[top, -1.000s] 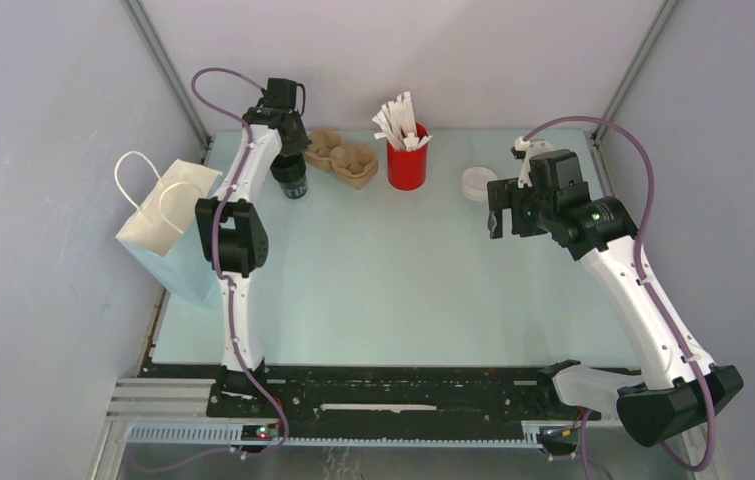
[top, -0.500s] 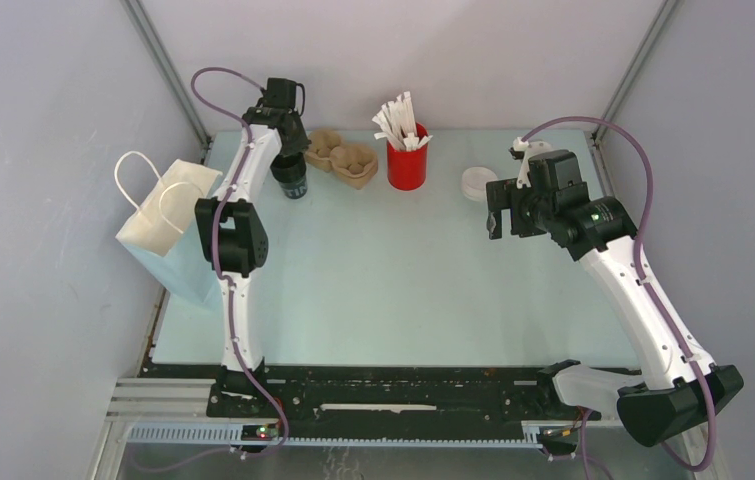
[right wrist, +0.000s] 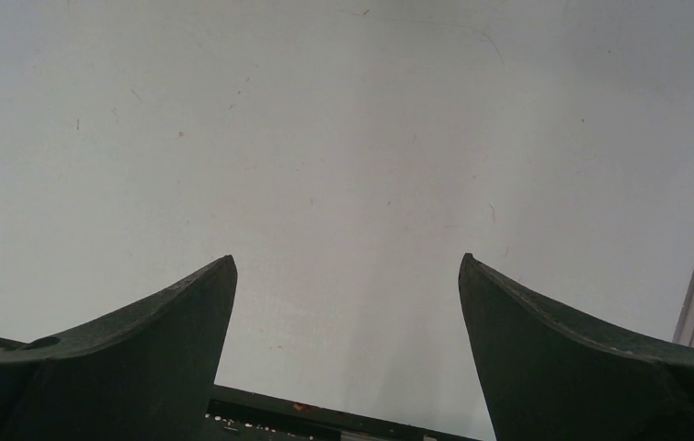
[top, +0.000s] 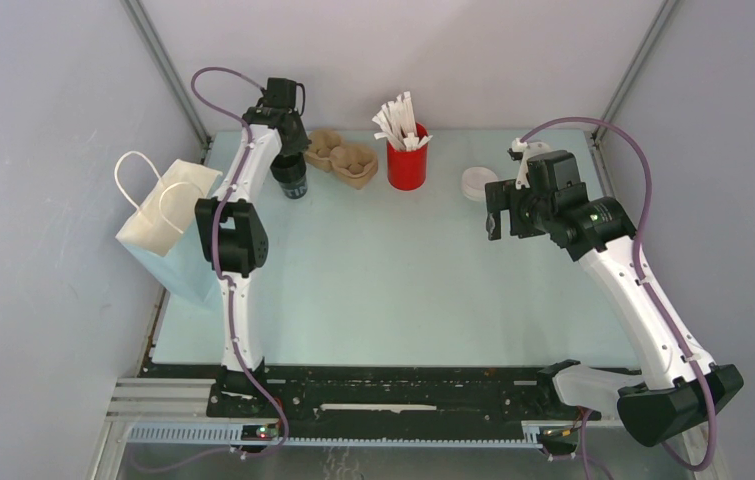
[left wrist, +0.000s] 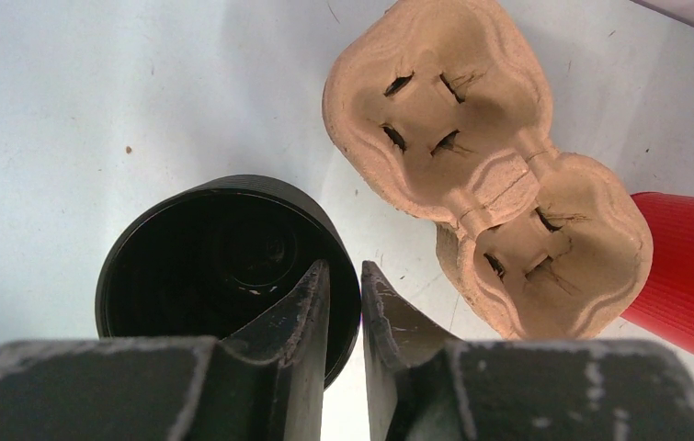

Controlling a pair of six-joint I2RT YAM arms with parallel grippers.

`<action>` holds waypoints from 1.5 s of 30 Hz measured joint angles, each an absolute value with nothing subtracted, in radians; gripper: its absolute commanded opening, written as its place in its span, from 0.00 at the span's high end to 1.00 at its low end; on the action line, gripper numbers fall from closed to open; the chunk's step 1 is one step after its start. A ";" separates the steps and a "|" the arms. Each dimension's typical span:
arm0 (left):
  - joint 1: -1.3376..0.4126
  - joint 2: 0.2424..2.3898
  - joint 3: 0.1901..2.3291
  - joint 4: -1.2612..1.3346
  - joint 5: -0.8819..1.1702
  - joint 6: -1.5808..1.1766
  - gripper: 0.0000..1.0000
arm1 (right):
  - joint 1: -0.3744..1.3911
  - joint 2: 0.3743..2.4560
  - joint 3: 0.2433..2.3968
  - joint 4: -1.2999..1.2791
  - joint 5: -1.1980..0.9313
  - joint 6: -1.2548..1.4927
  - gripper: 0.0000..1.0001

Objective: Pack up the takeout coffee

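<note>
No takeout coffee with its lid on is in view. A lidless black cup [top: 294,181] stands upright at the far left of the table. My left gripper [top: 291,160] points down onto it. In the left wrist view the jaws [left wrist: 345,266] stand narrowly apart astride the cup's [left wrist: 187,266] near rim, one finger inside and one outside. Whether they pinch the wall does not show. A loose white lid [top: 478,183] lies at the far right. My right gripper [top: 494,222] hovers just in front of it, open and empty over bare table [right wrist: 346,262].
A brown pulp cup carrier [top: 343,155] [left wrist: 481,165] lies right of the cup. Beyond it stands a red holder [top: 406,160] [left wrist: 688,266] full of white sticks. A white paper bag [top: 168,230] stands open on the table at its left edge.
The right gripper has barely moved. The cup and the left arm have stayed where they were.
</note>
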State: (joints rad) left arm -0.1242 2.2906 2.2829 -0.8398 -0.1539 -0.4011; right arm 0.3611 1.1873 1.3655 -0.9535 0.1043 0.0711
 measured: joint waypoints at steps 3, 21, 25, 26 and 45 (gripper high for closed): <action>-0.124 2.291 2.283 -0.839 -0.154 -0.401 0.78 | 0.362 1.187 1.365 -0.953 0.104 0.071 0.00; -0.124 2.269 2.283 -0.840 -0.155 -0.401 1.00 | 0.363 1.187 1.365 -0.953 0.104 0.068 0.00; -0.124 2.269 2.283 -0.841 -0.159 -0.401 1.00 | 0.363 1.187 1.362 -0.953 0.104 0.068 0.00; -0.124 2.268 2.283 -0.844 -0.163 -0.401 1.00 | 0.364 1.187 1.360 -0.953 0.104 0.068 0.00; -0.159 2.209 2.291 -0.905 -0.305 -0.390 1.00 | 0.374 1.187 1.354 -0.953 0.108 0.068 0.00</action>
State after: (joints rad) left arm -0.1589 2.2093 2.2913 -0.9054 -0.3054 -0.3904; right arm 0.3740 1.1873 1.3544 -0.9527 0.1081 0.0677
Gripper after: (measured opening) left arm 0.008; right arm 0.994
